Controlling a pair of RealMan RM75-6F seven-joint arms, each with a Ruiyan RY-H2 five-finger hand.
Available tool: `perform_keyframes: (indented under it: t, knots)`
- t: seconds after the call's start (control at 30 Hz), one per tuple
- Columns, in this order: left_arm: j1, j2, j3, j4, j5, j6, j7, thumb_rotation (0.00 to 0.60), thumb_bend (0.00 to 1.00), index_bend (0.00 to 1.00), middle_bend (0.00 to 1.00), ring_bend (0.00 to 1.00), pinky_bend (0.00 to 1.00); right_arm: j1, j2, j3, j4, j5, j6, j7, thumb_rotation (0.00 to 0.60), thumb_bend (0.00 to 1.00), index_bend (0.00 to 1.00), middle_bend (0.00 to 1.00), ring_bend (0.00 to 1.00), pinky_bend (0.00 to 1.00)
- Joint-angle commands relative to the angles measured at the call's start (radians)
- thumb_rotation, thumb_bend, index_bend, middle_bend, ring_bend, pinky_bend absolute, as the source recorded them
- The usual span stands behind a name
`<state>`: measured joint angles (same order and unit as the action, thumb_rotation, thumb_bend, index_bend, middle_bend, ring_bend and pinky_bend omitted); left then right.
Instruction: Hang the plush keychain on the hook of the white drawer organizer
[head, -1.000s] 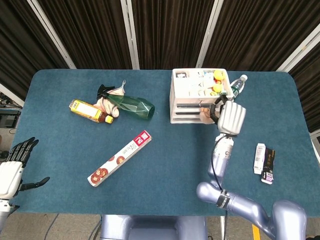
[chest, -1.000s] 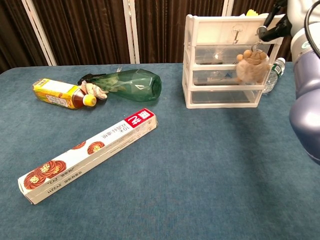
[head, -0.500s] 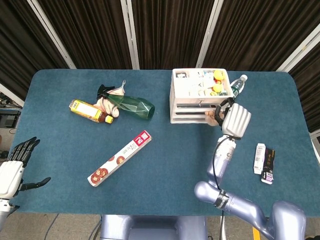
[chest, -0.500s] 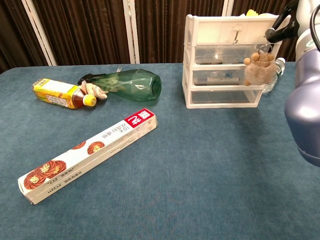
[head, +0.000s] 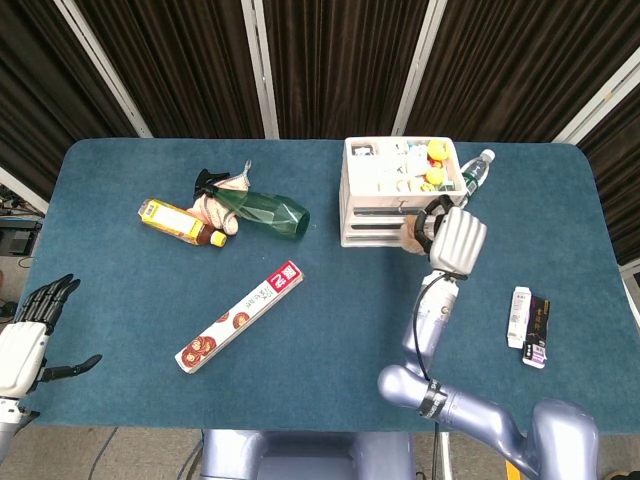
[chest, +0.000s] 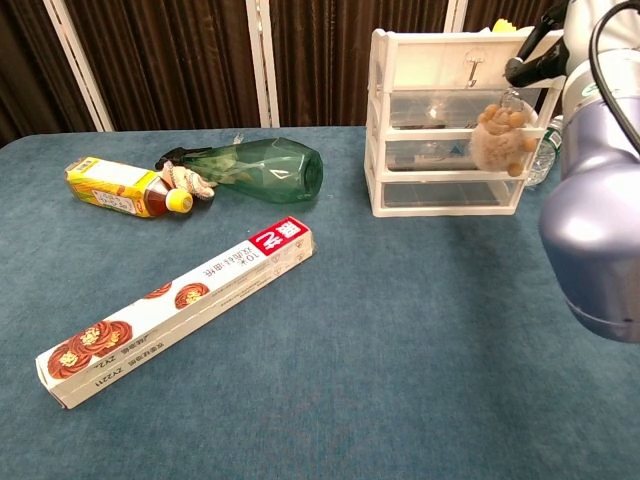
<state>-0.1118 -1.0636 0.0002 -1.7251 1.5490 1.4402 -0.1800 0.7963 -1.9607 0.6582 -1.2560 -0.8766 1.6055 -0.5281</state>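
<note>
The right hand (head: 457, 240) is raised in front of the white drawer organizer (chest: 455, 125), its dark fingers (chest: 527, 62) pinching the metal ring at the top of the plush keychain (chest: 501, 137). The keychain hangs straight down from that grip, long axis vertical, ring end up and the tan furry body with its small round beads at the bottom. It dangles before the right part of the organizer's front, level with the upper and middle clear drawers. The hook (chest: 472, 70) sits on the white top panel, up and to the left of the keychain, and the ring is not on it.

Seen from the head view, the keychain (head: 414, 233) shows only as a tan tuft at the organizer's front edge, mostly hidden by the hand. A clear water bottle (head: 476, 171) lies just beside the organizer's right side.

The left hand (head: 28, 335) hovers at the table's near left edge, fingers spread apart and holding nothing.

Farther left on the blue table (head: 330, 320) lie a long plastic-wrap box (chest: 180, 309), a green spray bottle (chest: 255, 171) and a yellow-labelled drink bottle (chest: 125, 188).
</note>
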Motion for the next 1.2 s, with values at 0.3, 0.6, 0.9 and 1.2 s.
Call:
perform_keyframes:
  t: [0.3,0.6,0.9,1.2]
  knots:
    - [-0.001,0.0,-0.002,0.001,-0.004,-0.001,-0.002,0.6,0.1,0.02,0.0,0.0,0.0,0.041,-0.04,0.008,0.036,-0.002,-0.013,0.006,0.6,0.39,0.8,1.0,1.0,0.84]
    - [-0.001,0.002,-0.002,-0.001,-0.008,-0.004,-0.004,0.6,0.1,0.02,0.0,0.0,0.0,0.067,-0.062,0.022,0.082,0.003,-0.029,0.011,0.6,0.39,0.8,1.0,1.0,0.84]
    - [0.0,0.003,-0.001,-0.001,-0.01,-0.006,-0.002,0.6,0.09,0.02,0.0,0.0,0.0,0.06,-0.053,0.028,0.093,0.01,-0.034,0.018,0.6,0.39,0.79,1.0,1.0,0.84]
    - [-0.002,-0.002,-0.001,-0.006,-0.01,-0.008,0.01,0.6,0.1,0.02,0.0,0.0,0.0,0.056,-0.047,0.03,0.077,0.022,-0.047,0.018,0.6,0.39,0.79,1.0,1.0,0.84]
